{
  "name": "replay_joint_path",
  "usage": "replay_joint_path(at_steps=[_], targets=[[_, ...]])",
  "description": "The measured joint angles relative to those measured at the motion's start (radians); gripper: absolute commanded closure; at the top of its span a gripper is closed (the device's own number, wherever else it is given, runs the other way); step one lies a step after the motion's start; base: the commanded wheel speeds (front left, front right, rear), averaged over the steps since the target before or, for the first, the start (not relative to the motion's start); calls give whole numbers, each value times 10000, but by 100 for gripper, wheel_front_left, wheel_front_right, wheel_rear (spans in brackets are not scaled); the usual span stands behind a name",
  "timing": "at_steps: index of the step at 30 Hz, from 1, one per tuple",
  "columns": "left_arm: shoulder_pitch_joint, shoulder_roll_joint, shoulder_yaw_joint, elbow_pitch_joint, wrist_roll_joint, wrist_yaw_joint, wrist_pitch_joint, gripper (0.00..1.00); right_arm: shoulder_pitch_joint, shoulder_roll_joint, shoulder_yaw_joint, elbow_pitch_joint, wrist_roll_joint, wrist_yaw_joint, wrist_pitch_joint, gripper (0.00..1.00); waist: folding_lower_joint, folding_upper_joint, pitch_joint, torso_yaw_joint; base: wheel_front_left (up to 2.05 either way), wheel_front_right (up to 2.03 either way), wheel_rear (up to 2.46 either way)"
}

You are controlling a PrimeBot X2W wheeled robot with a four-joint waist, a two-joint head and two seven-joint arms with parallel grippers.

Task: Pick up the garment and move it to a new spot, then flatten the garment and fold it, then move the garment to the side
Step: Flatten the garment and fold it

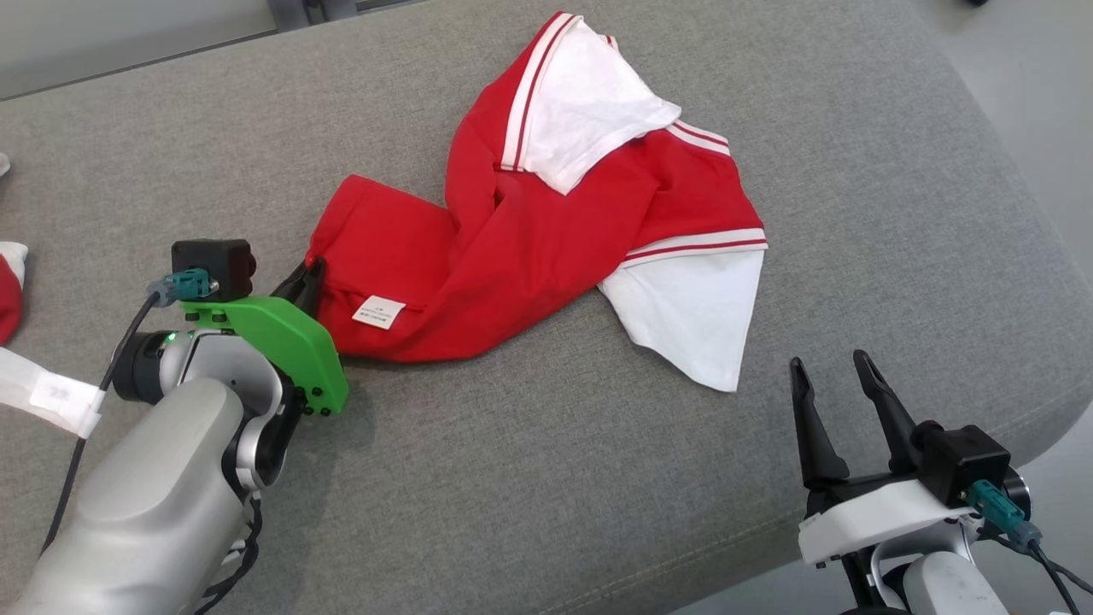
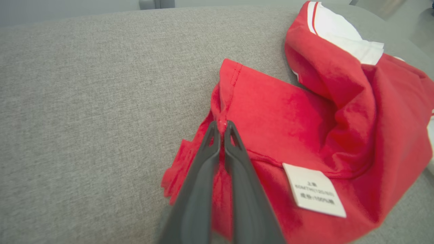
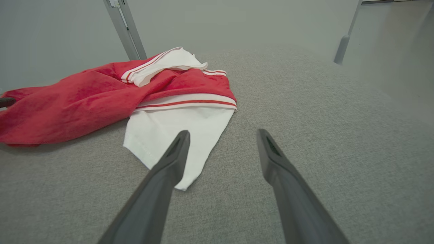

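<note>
A red garment (image 1: 512, 256) with white sleeves and red-striped cuffs lies crumpled and twisted on the grey cushion (image 1: 546, 478). Its white label (image 1: 378, 312) faces up near the left end. My left gripper (image 1: 309, 272) is shut on the garment's left hem; in the left wrist view the fingertips (image 2: 217, 130) pinch a fold of the red garment (image 2: 288, 118). My right gripper (image 1: 828, 369) stands open at the lower right, just off the tip of the white sleeve (image 1: 696, 312). In the right wrist view that sleeve (image 3: 176, 132) lies partly behind the left finger (image 3: 176, 152).
The cushion's front right edge (image 1: 982, 444) runs close by my right gripper, with pale floor beyond it. At the far left edge lie bits of another red and white cloth (image 1: 8, 290). A metal frame post (image 3: 125, 30) stands behind the cushion.
</note>
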Motion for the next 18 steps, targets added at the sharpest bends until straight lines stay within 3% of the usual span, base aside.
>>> replay_joint_path(at_steps=[10, 18], targets=[[-360, -4, 199, -612, -63, -40, -176, 100, 0, 0, -77, 12, 0, 0, 0, 0, 0, 0, -50, 152, 0, 0, 0], [-1190, 151, 821, -1973, -140, 318, -395, 100, 18, 2, -31, 90, 2, 0, 0, 0, 0, 0, -275, 249, 0, 0, 0]])
